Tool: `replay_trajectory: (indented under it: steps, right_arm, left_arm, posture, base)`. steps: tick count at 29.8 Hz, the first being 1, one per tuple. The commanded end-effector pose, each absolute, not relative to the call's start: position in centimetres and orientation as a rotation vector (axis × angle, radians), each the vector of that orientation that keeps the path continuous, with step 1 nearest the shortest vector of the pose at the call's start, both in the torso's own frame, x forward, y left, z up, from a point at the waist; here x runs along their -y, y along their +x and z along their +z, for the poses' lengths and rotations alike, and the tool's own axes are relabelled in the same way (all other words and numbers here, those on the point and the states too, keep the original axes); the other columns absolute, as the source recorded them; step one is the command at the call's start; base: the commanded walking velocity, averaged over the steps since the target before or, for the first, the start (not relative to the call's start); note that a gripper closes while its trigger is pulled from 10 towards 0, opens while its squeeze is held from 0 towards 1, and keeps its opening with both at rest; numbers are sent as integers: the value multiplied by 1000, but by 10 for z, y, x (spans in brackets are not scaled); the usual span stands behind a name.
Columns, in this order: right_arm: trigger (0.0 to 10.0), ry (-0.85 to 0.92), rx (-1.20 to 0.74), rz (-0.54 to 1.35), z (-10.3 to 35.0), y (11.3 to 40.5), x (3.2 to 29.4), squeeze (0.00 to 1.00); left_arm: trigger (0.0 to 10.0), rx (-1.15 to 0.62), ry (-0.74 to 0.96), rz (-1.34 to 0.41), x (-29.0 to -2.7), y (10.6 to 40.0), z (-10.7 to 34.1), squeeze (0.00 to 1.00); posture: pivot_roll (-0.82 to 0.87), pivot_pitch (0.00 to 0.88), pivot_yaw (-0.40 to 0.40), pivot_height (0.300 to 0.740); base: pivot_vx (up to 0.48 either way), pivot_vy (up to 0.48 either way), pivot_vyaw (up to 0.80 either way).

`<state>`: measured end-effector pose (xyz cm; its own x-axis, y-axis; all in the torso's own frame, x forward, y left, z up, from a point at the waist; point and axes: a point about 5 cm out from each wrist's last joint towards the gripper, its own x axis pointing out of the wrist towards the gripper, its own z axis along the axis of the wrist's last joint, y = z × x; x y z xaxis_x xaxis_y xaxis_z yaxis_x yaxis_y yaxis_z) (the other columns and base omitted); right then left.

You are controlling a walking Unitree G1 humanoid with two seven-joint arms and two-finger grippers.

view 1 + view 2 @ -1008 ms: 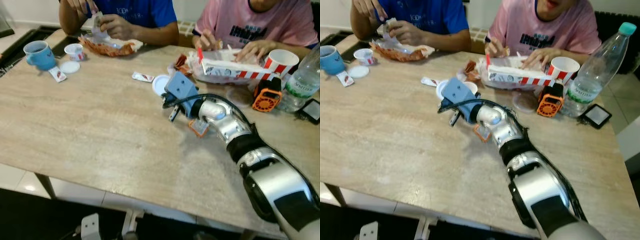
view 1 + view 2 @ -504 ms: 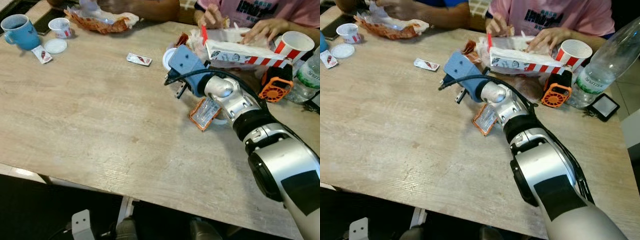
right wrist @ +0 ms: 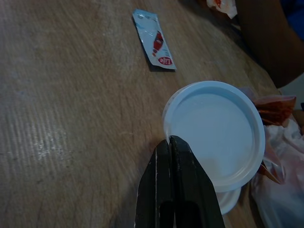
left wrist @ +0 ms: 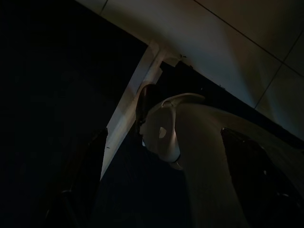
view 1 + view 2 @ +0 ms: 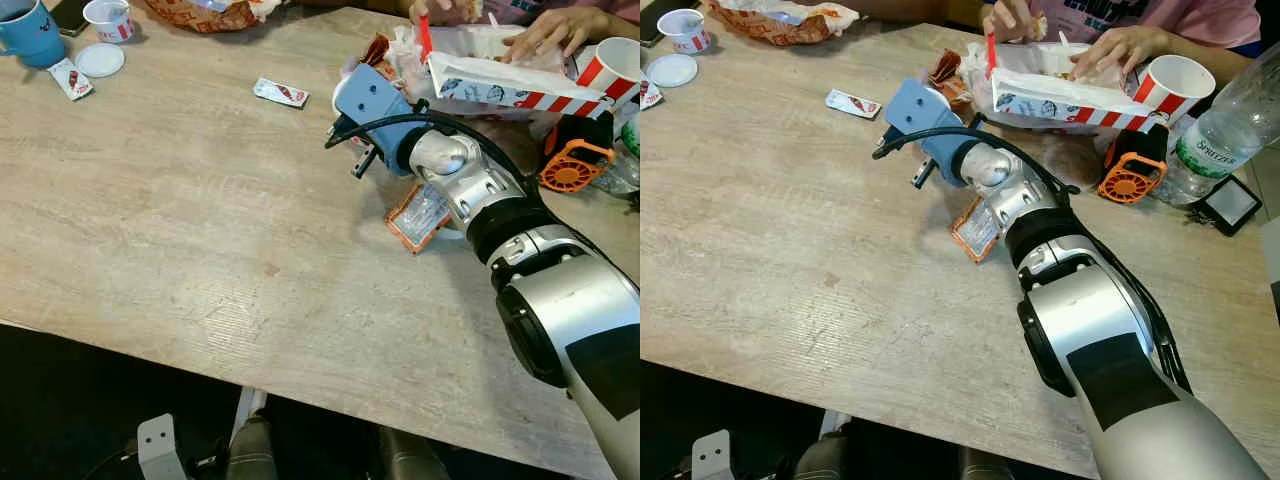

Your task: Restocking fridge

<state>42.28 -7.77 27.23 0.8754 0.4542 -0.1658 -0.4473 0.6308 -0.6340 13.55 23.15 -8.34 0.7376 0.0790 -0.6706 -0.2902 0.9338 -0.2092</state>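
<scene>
My right arm reaches across the wooden table (image 5: 180,250), and its blue wrist housing (image 5: 365,100) sits beside the food wrappers. In the right wrist view my right gripper (image 3: 168,139) is shut, its black fingers (image 3: 183,190) pressed together. Their tips rest at the rim of a white plastic lid (image 3: 216,133) on top of a small tub on the table. A ketchup sachet (image 3: 154,40) lies just beyond the lid, the same sachet (image 5: 280,93) seen left of the wrist. My left arm hangs below the table in the dark, near a table leg (image 4: 133,104).
An orange-edged packet (image 5: 418,215) lies under my right forearm. A red-striped food box (image 5: 500,85), paper cup (image 5: 615,70), orange device (image 5: 570,165) and water bottle (image 5: 1225,130) crowd the far right. A person's hand (image 5: 560,22) rests there. A blue mug (image 5: 25,30) stands far left.
The whole picture has slid as my head tipped down toward the table. My right arm stays by the white lid, and more of the orange-edged packet shows under the forearm.
</scene>
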Motion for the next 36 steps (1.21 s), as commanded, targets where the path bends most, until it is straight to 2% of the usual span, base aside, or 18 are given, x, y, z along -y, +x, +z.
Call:
replay_trajectory:
  steps: [1, 23, 24, 27, 36]
  right_arm:
    - [10000, -711, -32, 478, 274, 425, 87, 0]
    - [10000, -654, -70, 488, 284, 426, 93, 0]
    - [10000, -649, -73, 493, 284, 426, 93, 75]
    - [10000, -655, -89, 497, 283, 426, 93, 133]
    - [10000, -649, -105, 527, 282, 425, 92, 129]
  left_arm:
    - [10000, -795, -333, 219, -228, 112, -93, 0]
    - [10000, -843, -333, 187, -217, 99, -99, 0]
    - [10000, -845, -333, 187, -217, 99, -99, 0]
    - [10000, -848, -333, 187, -217, 98, -99, 0]
    - [10000, -849, -334, 177, -214, 100, -100, 0]
  posture:
    - [7, 345, -88, 740]
    - [6, 345, -91, 740]
    - [6, 344, -91, 740]
    - [6, 344, -91, 740]
    - [2, 337, -91, 740]
  base:
    - [0, 0, 0]
    - [0, 0, 0]
    - [0, 0, 0]
    - [0, 0, 0]
    - [0, 0, 0]
